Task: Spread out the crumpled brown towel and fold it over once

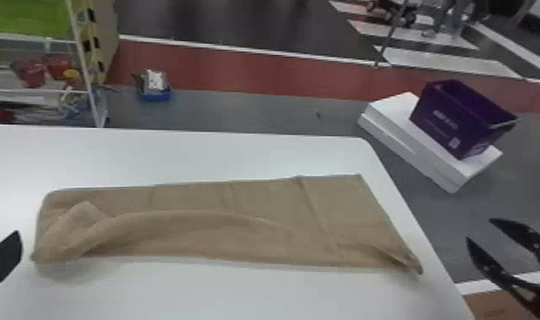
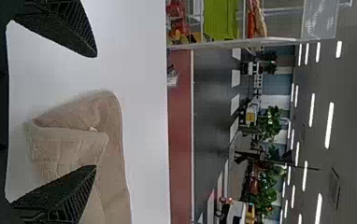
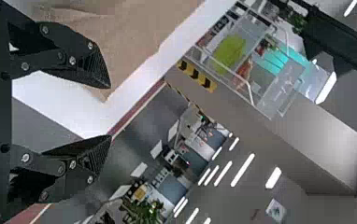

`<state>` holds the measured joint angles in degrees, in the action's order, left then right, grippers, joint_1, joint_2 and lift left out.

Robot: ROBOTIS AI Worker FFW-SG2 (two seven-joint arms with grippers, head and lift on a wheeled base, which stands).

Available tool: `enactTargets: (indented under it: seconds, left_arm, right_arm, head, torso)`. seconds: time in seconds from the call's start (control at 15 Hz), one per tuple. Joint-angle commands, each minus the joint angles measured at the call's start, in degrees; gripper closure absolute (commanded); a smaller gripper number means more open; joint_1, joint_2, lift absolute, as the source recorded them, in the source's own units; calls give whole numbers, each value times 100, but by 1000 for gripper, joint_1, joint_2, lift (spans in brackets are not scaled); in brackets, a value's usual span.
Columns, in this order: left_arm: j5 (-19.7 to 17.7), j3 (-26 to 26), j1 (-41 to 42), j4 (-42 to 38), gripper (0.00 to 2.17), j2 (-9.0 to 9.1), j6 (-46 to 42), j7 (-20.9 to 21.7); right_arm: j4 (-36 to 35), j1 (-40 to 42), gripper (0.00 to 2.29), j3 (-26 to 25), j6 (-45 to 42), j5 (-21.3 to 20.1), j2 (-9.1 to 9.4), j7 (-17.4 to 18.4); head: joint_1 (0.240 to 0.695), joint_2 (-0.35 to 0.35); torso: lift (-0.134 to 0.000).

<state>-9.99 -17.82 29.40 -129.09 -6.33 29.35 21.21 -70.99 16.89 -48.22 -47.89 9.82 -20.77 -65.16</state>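
A: Where does the brown towel (image 1: 264, 195) lie?

B: On the white table (image 1: 222, 153), stretched out from left to right as a long strip; its left end is bunched, with a loose flap standing in a small peak; from there a raised curve of cloth runs rightward through the middle and sinks toward the right.

A: And the rest of the cloth?

B: The far side lies flatter, with a few creases crossing it; the far right corner is fairly neat, while the near right corner is rumpled and drawn out to a point beside the table's right edge.

A: What about the left gripper (image 1: 3, 261)?

B: It is just beside the towel's left end, at the near left; its fingers are released and spread wide, with nothing between them.

A: And the right gripper (image 1: 478, 230)?

B: Past the table's right edge, to the right of the towel and apart from it; its fingers are released too, parted and empty.

A: Anything beyond the table?

B: A purple bin (image 1: 473, 127) sits tilted on white slabs (image 1: 409, 149) at the far right; a white wire rack (image 1: 81, 55) stands at the far left; a small blue tray (image 1: 156, 95) is on the floor near that rack.
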Motion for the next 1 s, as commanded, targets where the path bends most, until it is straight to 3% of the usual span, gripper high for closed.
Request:
enactTargets:
  seconds: [0.0, 0.07, 0.2, 0.47, 0.73, 0.93]
  left_arm:
    - [6, 332, -163, 121, 33, 0, -20, -3]
    - [6, 481, -251, 227, 33, 0, -144, -3]
    - [59, 736, -444, 420, 93, 0, -284, -29]
    - [173, 991, -804, 684, 137, 0, -144, -46]
    - [577, 1237, -1578, 1167, 144, 0, 648, -20]
    - [1140, 1580, -2246, 1686, 164, -9, 946, 68]
  right_arm:
    - [-56, -19, 53, -38, 162, 214, 64, 83]
    - [-144, -19, 63, 23, 197, 170, 126, 153]
    - [-486, -45, 184, 190, 478, -59, 319, 329]
    - [-882, -203, 201, 506, 601, -604, 653, 478]
    - [-855, -221, 201, 594, 513, -788, 697, 557]
    - [-855, -177, 201, 594, 390, -780, 697, 557]
  head:
    - [695, -312]
    - [695, -350]
    - [695, -350]
    - [695, -350]
    - [695, -301]
    - [695, -295]
  torso:
    - [-123]
    - [-123]
    - [-123]
    - [-123]
    - [-123]
    - [-123]
